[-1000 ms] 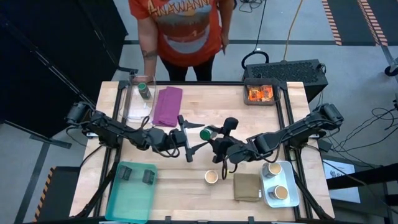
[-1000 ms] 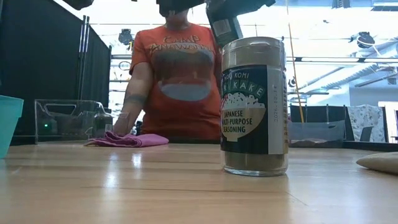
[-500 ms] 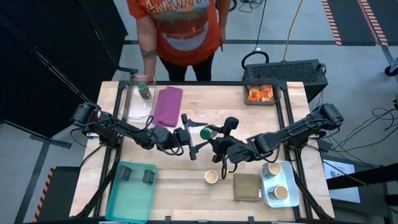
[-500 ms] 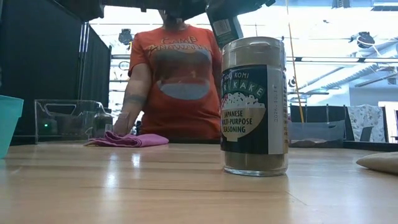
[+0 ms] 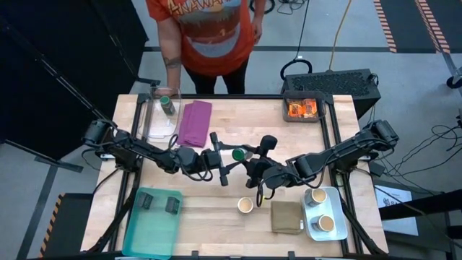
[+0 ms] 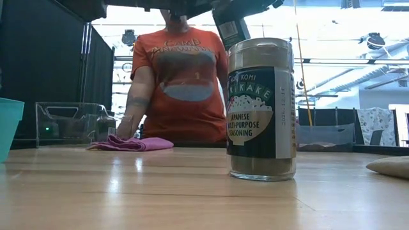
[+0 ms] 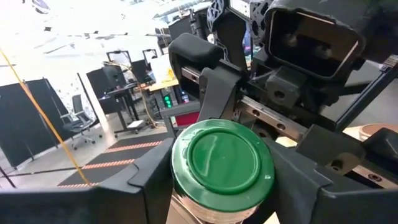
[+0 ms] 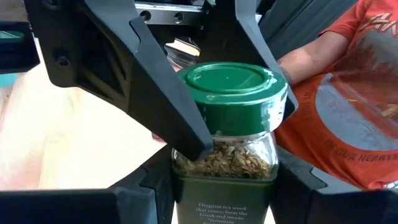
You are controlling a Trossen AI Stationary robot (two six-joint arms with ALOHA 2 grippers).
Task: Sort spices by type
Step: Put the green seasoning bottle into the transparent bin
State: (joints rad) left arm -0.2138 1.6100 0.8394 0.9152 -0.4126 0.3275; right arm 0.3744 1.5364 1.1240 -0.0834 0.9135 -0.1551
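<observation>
— What's on the counter [image 5: 231, 115]?
— A person in an orange shirt [image 5: 206, 32] stands at the far edge. A purple cloth [image 5: 194, 123] lies far left.

— And the arms?
— They meet mid-counter. The right gripper [image 5: 247, 160] has its fingers clamped on a green-lidded jar [image 5: 238, 154]; the left gripper [image 5: 220, 165] has its fingers closed on the lid.

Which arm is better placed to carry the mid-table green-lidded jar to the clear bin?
Probably left: the left gripper brackets the green-lidded jar, and the clear bin sits on its side.
</observation>
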